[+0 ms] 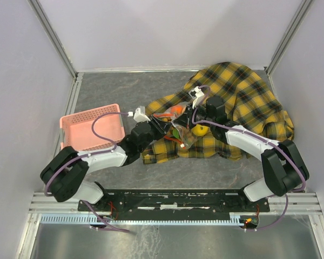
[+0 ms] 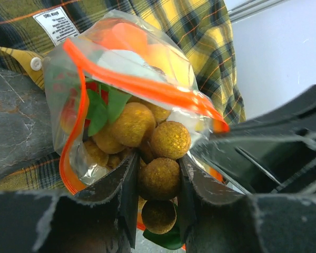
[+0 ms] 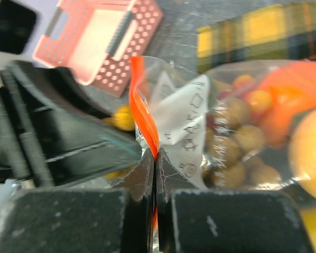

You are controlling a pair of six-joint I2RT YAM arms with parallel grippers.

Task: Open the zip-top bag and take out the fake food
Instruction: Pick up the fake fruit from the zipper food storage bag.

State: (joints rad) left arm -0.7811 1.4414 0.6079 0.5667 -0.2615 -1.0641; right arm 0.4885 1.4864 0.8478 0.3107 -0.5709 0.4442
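- Orange-red zip strip (image 3: 142,105) of the clear zip-top bag (image 1: 178,128), nipped between the tightly pressed fingers of the right gripper (image 3: 154,163). Judged a holding grip, keeping one lip of the mouth raised and the bag from sliding.
- Left gripper (image 2: 159,195), part-spread, reaching into the open mouth with fingers (image 2: 121,184) set against either side of the tan grape bunch (image 2: 147,139). Firmness of that hold not clear. Grapes judged the first of the fake food lined up for removal.
- Bag lying mid-table on the yellow-black plaid cloth (image 1: 243,102), between the two arms. Most of the contents not yet out.
- Pink basket (image 1: 92,127) just beside the left arm, well apart from the bag and possibly the landing place for what comes out.
- From the left wrist alone: the gaping mouth seen head-on, green leaves (image 2: 102,105) behind the grapes, and the cloth's white label (image 2: 55,23).
- From the right wrist alone: the pinch on the strip itself, a white printed panel (image 3: 184,121) on the bag wall, and a yellow fruit (image 3: 310,153) and an orange fruit (image 3: 284,100) deeper inside.
- From overhead only: both arms meeting over the bag and the basket's place on the table, but fingertips too small for any reading of either grip.
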